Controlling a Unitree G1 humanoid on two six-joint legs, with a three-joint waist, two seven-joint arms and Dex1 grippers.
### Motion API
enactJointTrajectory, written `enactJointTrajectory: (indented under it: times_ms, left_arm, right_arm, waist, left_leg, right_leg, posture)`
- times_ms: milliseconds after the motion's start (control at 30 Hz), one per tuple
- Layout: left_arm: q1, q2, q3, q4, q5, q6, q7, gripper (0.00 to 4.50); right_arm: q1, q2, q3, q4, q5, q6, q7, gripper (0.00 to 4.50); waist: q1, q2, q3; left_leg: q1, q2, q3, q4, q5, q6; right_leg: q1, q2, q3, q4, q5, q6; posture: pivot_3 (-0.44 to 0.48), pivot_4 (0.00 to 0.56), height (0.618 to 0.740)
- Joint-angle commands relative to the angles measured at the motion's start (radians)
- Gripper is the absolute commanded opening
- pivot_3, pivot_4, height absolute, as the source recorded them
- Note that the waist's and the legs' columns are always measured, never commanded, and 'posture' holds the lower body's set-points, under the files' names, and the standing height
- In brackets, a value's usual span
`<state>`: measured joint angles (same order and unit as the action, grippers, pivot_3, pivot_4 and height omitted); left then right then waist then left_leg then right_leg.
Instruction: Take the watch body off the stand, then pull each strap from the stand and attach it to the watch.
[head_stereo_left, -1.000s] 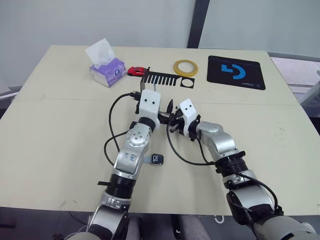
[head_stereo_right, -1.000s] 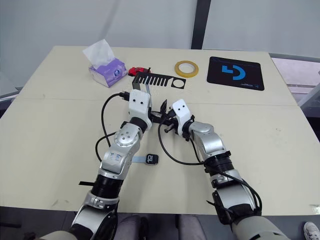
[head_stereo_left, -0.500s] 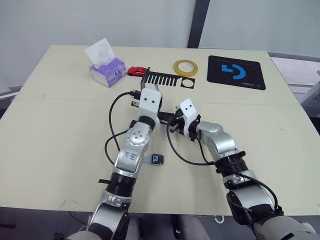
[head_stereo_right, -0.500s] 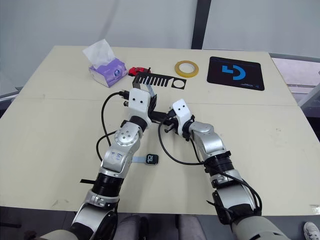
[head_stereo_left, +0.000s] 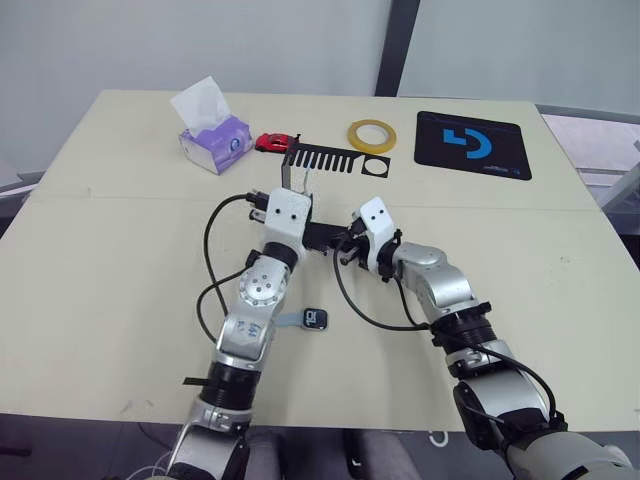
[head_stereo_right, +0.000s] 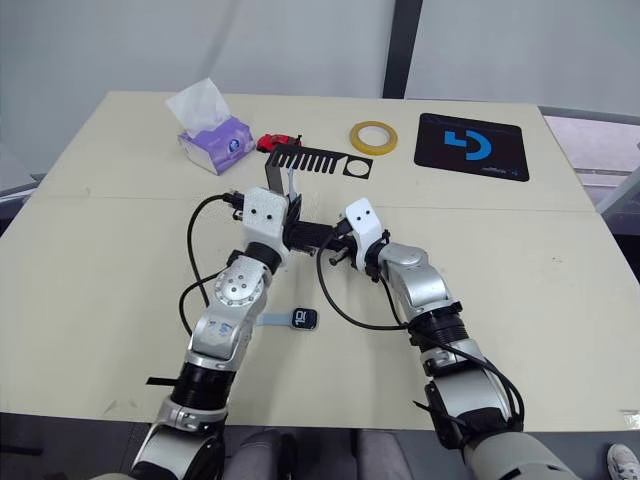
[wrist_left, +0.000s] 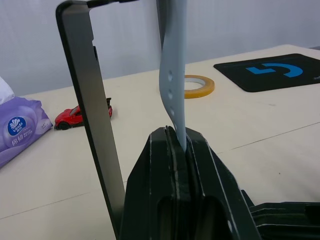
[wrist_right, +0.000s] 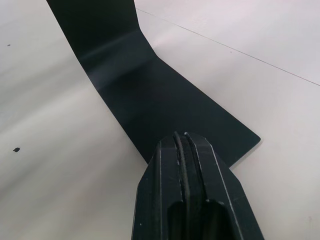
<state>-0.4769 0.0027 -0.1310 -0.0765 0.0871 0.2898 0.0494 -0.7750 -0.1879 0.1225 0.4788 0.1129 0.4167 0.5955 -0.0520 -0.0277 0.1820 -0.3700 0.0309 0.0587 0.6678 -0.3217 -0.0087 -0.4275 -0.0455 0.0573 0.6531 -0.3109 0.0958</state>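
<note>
One pale blue-grey strap (wrist_left: 173, 75) with small holes hangs from the black stand (head_stereo_left: 325, 160), and your left gripper (wrist_left: 176, 145) is clamped on its lower end. At its 5 o'clock the watch body (head_stereo_left: 316, 319) lies on the table (head_stereo_left: 120, 260), a strap attached. Your right gripper (wrist_right: 183, 143) is closed, pressing the stand's flat foot. Tissue pack (head_stereo_left: 213, 140), toy car (head_stereo_left: 275, 142), tape ring (head_stereo_left: 371, 134) sit behind.

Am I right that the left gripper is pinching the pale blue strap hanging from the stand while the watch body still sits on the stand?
Not quite: the left gripper does pinch the strap on the stand, but the head views show the watch body lying on the table.
</note>
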Motion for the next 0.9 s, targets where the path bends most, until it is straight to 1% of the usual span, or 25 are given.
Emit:
enactJointTrajectory:
  times_ms: [33,100,367,733,900]
  left_arm:
    - [0.004,-0.014,0.000,-0.055,0.003,-0.033,-0.001,0.02]
    - [0.000,-0.022,0.002,-0.047,-0.002,-0.047,0.001,0.02]
    - [-0.032,-0.039,0.009,-0.013,-0.003,-0.077,-0.001,0.02]
    - [-0.039,-0.034,0.014,-0.008,-0.029,-0.119,-0.056,0.02]
    - [-0.040,-0.024,-0.006,-0.006,-0.019,-0.138,-0.086,0.02]
  right_arm:
    - [0.008,-0.005,0.007,0.025,-0.017,0.015,-0.005,0.00]
    - [0.008,-0.005,0.007,0.025,-0.016,0.018,-0.002,0.00]
    - [0.000,-0.008,0.005,0.035,-0.016,0.017,0.001,0.00]
    - [-0.003,-0.004,0.006,0.038,-0.016,0.014,0.000,0.00]
    - [-0.009,-0.005,0.005,0.052,-0.019,0.004,0.000,0.00]
  waist:
    - [0.000,0.000,0.000]
    - [0.000,0.000,0.000]
    - [0.000,0.000,0.000]
    - [0.000,0.000,0.000]
    - [-0.001,0.000,0.000]
  left_leg:
    - [0.000,0.000,0.000,0.000,0.000,0.000]
    - [0.000,0.000,0.000,0.000,-0.002,0.003]
    - [0.000,0.000,0.000,0.000,-0.002,0.004]
    - [0.000,0.000,0.000,0.000,-0.002,0.004]
    - [0.000,0.000,0.000,0.000,-0.002,0.004]
  right_leg:
    - [0.000,0.000,0.000,0.000,0.000,0.000]
    - [0.000,0.000,0.000,0.000,0.000,0.000]
    - [0.000,0.000,0.000,-0.001,0.000,0.000]
    - [0.000,0.000,0.000,-0.002,0.000,0.000]
    - [0.000,0.000,0.000,-0.003,0.000,0.000]
  posture:
    - [0.000,0.150,0.738]
    - [0.000,0.150,0.738]
    - [0.000,0.150,0.738]
    - [0.000,0.150,0.738]
    - [0.000,0.150,0.738]
